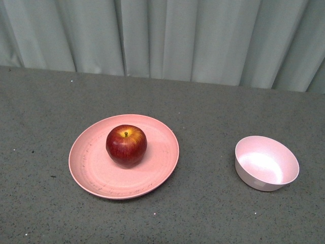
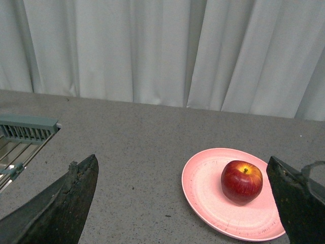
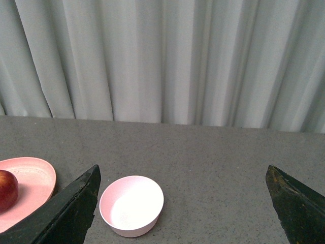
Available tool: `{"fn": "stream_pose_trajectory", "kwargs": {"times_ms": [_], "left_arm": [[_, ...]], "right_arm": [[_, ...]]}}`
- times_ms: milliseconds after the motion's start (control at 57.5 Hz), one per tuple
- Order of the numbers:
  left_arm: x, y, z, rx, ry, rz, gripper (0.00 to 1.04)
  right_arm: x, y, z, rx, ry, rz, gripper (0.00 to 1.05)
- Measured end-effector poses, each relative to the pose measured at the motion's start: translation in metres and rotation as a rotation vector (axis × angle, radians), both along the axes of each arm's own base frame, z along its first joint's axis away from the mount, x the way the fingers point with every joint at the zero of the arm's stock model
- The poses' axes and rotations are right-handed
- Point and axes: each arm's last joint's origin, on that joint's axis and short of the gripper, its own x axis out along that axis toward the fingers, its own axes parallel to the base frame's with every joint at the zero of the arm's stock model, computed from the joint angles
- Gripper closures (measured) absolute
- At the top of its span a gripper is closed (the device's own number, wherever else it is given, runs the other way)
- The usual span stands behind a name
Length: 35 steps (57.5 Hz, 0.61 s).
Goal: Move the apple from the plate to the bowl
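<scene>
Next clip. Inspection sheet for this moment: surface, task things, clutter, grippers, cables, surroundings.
Surface: grey speckled table.
Job's things: apple stem-up on the plate; bowl holds nothing, apart from the plate, on the robot's right.
Clutter: slatted rack at the table's edge, left wrist view only.
Grippers: left gripper and right gripper open, holding nothing; neither in the front view.
Cables: thin loop by a left finger, unclear.
Surroundings: pale pleated curtain behind the table.

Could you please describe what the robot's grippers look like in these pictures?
Both the left gripper and right gripper show two black, wedge-shaped fingers tapering to blunt tips, with rough, brownish worn edges. A thin grey loop sits by one left-gripper finger. No arms appear in the front view.
</scene>
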Motion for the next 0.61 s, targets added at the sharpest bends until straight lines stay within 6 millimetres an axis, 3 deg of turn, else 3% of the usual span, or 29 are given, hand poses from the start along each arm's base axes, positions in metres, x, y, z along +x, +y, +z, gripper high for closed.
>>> {"fn": "stream_pose_trajectory", "kwargs": {"times_ms": [608], "left_arm": [[0.0,0.0,0.0,0.0,0.0,0.0,0.07]], "right_arm": [[0.0,0.0,0.0,0.0,0.0,0.0,0.09]]}}
